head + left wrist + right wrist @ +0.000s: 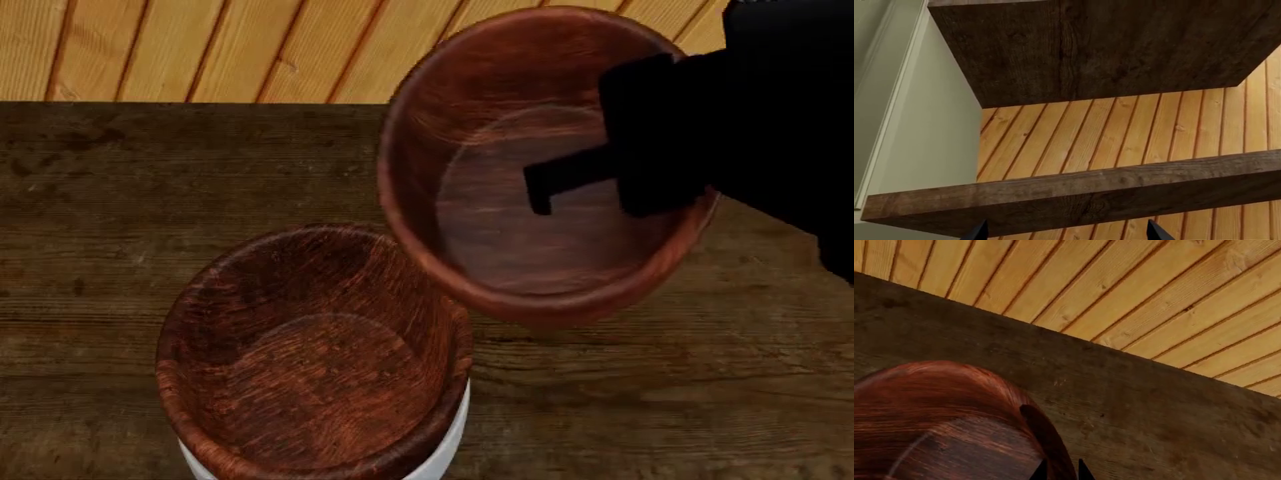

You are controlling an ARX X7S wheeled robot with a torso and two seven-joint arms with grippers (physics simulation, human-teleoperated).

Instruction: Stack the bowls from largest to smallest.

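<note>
right jaws (541,190) tight on raised wood-grain bowl (534,160) rim, beside wood-grain bowl (314,350) in white bowl (447,450); left jaws (1064,232) wide

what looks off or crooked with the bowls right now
Nothing is spilled or damaged. The wood-grain bowl nested in the white bowl sits tilted, not level. The other wood-grain bowl is tipped steeply above the table, its rim pinched by the right end effector, not yet stacked.
</note>
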